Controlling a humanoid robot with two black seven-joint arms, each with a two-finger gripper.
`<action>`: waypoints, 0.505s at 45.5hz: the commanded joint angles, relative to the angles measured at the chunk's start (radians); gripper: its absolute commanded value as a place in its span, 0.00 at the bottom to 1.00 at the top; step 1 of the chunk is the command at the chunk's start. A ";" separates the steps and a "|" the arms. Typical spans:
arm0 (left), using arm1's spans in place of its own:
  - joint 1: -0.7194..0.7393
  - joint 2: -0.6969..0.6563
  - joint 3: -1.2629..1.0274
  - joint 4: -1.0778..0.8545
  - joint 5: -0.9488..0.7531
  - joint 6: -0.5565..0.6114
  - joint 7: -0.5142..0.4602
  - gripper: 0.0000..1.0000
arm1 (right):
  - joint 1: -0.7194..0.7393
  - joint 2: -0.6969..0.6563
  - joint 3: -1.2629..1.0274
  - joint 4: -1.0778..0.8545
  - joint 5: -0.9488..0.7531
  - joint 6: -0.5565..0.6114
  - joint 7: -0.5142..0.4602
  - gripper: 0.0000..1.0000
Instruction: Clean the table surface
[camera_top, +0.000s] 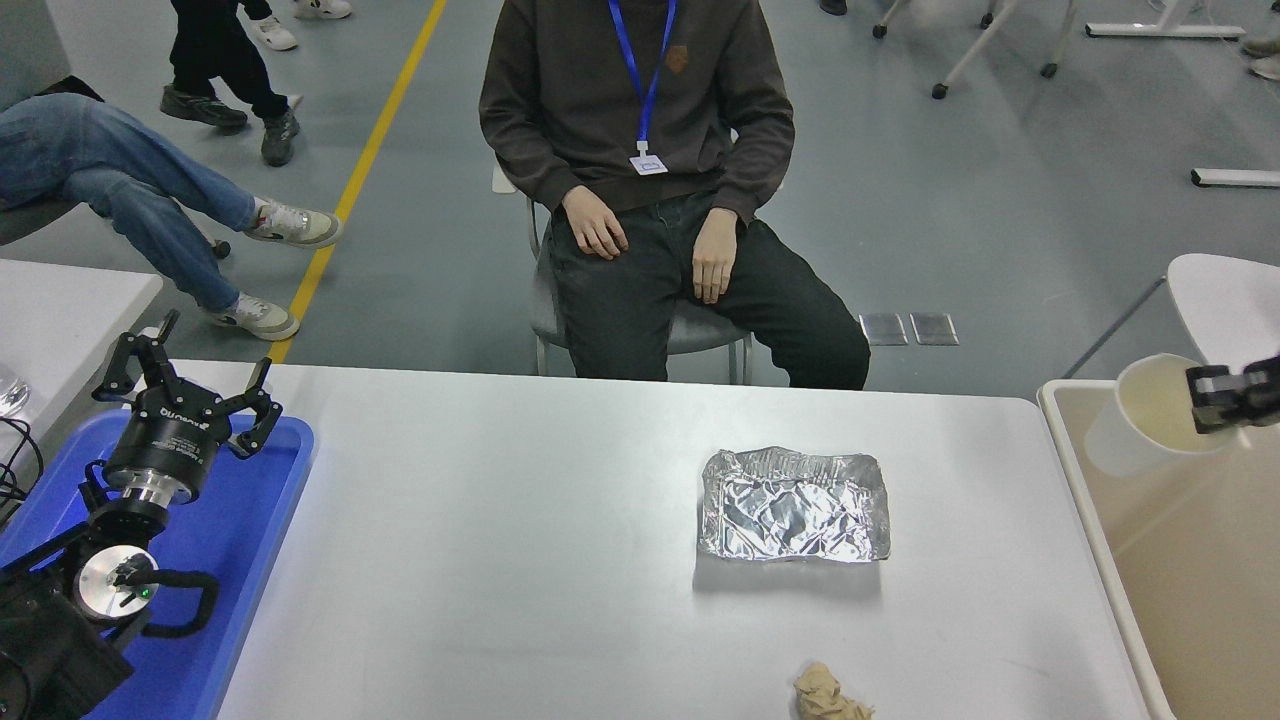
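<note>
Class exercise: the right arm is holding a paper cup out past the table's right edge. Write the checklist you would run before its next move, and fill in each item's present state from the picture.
1. Paper cup gripped by the right gripper: ok, jaws pinch its rim.
2. Cup over the beige bin: ok, past the table surface edge.
3. Cup empty of liquid: cannot tell, only a pale inside shows.
4. Person clear of the drop zone: ok, seated at the far side with hands on thighs.
5. Left gripper out of the way: ok, parked open over the blue tray.
6. Table cleared: not ok, the foil tray and crumpled paper wad remain.
</note>
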 joint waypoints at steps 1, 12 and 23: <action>0.000 0.000 0.000 0.000 0.000 0.000 0.000 1.00 | -0.019 -0.033 -0.009 -0.154 -0.002 0.005 0.030 0.00; 0.000 0.000 0.000 0.000 0.000 0.000 0.000 1.00 | -0.089 0.038 -0.010 -0.384 -0.029 -0.004 0.162 0.00; 0.000 0.000 -0.001 0.000 0.000 0.000 0.000 1.00 | -0.169 0.191 -0.006 -0.721 -0.030 -0.023 0.260 0.00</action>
